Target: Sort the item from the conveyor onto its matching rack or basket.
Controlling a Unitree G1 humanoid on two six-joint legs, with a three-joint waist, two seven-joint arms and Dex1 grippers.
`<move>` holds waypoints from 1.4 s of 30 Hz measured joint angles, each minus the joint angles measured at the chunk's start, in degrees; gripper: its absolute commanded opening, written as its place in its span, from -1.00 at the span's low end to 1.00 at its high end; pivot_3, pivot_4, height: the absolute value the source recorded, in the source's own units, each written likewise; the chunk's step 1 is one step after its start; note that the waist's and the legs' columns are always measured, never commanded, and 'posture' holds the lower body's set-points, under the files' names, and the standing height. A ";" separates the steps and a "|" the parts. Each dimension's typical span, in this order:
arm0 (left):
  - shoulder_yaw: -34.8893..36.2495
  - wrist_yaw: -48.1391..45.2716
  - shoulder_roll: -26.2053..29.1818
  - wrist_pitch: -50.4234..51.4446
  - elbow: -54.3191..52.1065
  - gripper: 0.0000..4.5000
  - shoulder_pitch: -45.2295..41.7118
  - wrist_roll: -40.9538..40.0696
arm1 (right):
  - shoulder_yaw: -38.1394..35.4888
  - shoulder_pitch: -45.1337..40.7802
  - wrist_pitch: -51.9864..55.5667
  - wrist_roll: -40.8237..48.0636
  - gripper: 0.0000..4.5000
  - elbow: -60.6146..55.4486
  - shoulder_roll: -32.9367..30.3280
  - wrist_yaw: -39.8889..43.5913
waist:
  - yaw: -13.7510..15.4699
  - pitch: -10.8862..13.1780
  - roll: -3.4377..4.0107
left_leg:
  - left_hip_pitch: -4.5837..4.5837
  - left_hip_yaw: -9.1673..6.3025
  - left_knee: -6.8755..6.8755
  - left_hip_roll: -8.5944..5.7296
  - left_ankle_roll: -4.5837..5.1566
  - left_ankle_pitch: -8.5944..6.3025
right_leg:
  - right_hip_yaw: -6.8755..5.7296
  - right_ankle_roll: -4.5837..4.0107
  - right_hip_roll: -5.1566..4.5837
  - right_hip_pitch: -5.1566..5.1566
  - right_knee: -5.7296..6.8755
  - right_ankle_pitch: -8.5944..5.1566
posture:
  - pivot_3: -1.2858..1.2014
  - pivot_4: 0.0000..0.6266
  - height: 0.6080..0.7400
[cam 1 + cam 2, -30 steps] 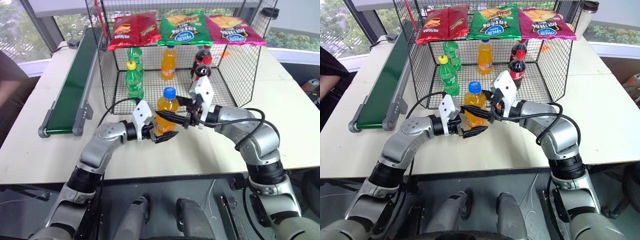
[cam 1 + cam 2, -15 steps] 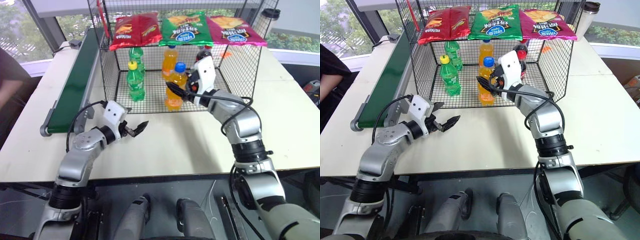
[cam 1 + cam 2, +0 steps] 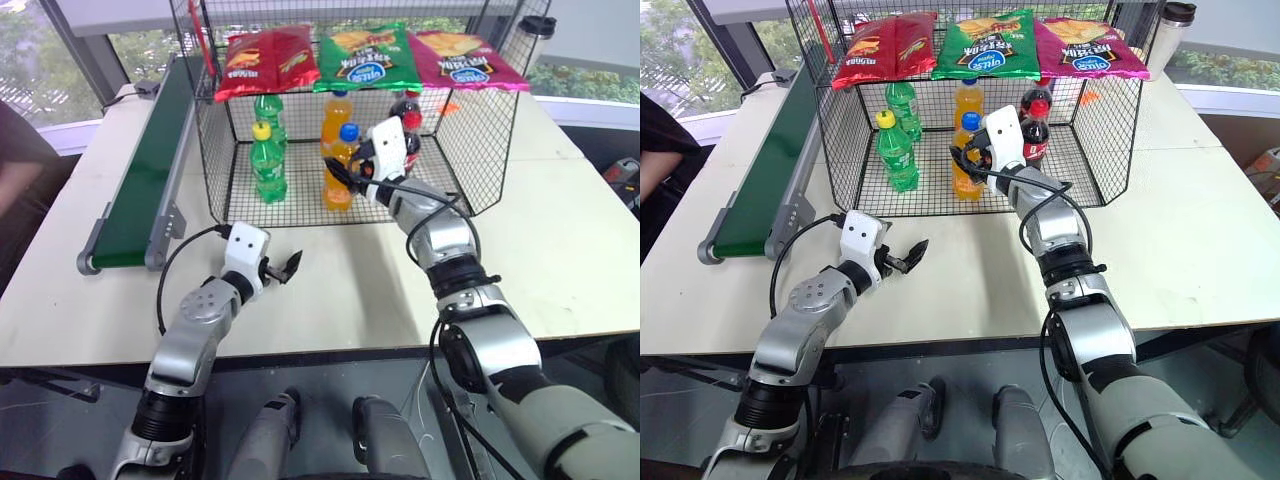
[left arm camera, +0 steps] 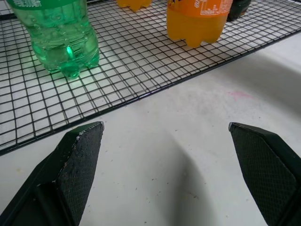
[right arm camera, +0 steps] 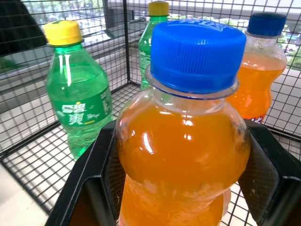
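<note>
Carried forward since the earlier frames, the orange soda bottle [image 3: 339, 165] now stands inside the front edge of the wire cage [image 3: 480, 150], where before it was held over the bare desk [image 3: 560, 250] between both arms. Right tool [image 3: 345, 172]: closed on the bottle's shoulder below the blue cap, one finger on each side. Left tool [image 3: 284, 268]: drawn back toward the near left, fingers spread wide, empty, low over the desk just outside the cage front. Whether the bottle's base already rests on the grid floor cannot be told. Risk: if released while raised or tilted, the bottle would probably topple on the wire grid; pushed further in, it could knock the second orange bottle [image 3: 336, 112] close behind it, which looks like its matching row. Surroundings: two green bottles [image 3: 269, 160] to the left, cola bottles [image 3: 411, 112] partly hidden behind the right wrist, three snack bags [image 3: 364, 55] lying on the cage top, conveyor [image 3: 150, 170] well apart along the desk's left side. Nothing blocks the cage's open front.
</note>
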 measured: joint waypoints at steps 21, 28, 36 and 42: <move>-0.23 0.03 -0.18 -0.04 0.00 1.00 -0.74 0.13 | -1.62 -4.69 -10.19 -2.00 0.98 12.18 0.59 1.28 | -0.12 0.00 0.01 | 0.04 0.00 -0.01 0.00 -0.03 0.00 | 0.02 0.00 0.02 0.01 0.02 0.00 | 0.03 -0.52 0.97; -0.23 -0.42 -0.11 -0.10 0.00 1.00 -0.73 0.10 | -1.45 -4.17 -6.13 -2.09 0.98 7.30 -0.13 4.52 | -0.07 0.00 0.01 | 0.04 0.00 -0.01 0.00 -0.03 -0.01 | 0.03 0.00 0.02 0.01 0.02 0.00 | 0.03 -0.52 0.97; -0.45 -1.96 0.16 -0.74 0.39 1.00 -1.00 -0.04 | -1.32 2.12 5.21 -2.20 0.98 -9.51 -6.41 7.11 | 0.34 -0.01 0.01 | 0.02 -0.03 -0.01 0.00 -0.10 -0.05 | 0.03 -0.01 -0.01 0.02 0.02 -0.01 | 0.03 -0.52 0.97; -0.13 -6.02 2.33 -1.23 0.66 1.00 -1.04 -1.51 | -1.39 12.79 19.14 0.64 0.98 -28.24 -16.86 14.31 | 0.27 -0.01 0.01 | 0.01 0.04 0.00 -0.03 -0.10 -0.06 | 0.04 -0.17 -0.10 0.04 -0.03 -0.11 | 0.03 -0.52 0.97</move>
